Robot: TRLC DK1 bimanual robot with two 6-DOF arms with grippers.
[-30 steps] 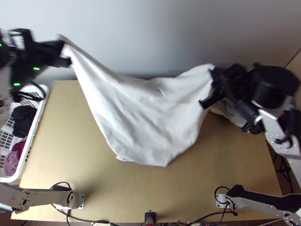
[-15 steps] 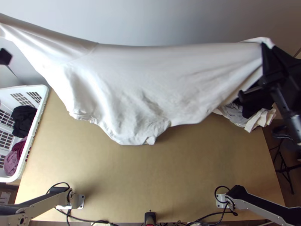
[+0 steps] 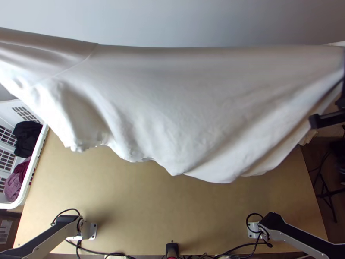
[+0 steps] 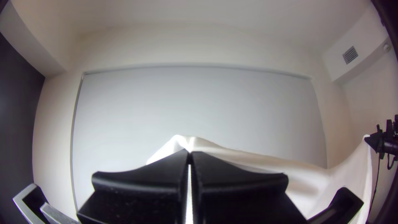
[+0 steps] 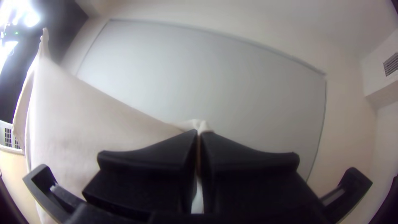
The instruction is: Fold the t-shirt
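Text: none can be read | pale label [image 3: 5, 228], top view's lower left edge | print too small to be deciphered

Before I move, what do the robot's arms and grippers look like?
Left arm and right arm have silver-grey links with black sections; black cables loop beside them. Left gripper and right gripper each have two wide, black fingers tapering at the tips.

The table [image 3: 172, 207] has a flat, light wooden top. Along its near edge sit two metal base plates, one on the left [image 3: 92, 231] and one on the right [image 3: 252, 233], with black cables [image 3: 69, 210] looping around them. Between the plates is a small black device [image 3: 172, 249]. Pale cloth [image 3: 308, 138] shows at the right edge; whether it rests on the top is unclear.
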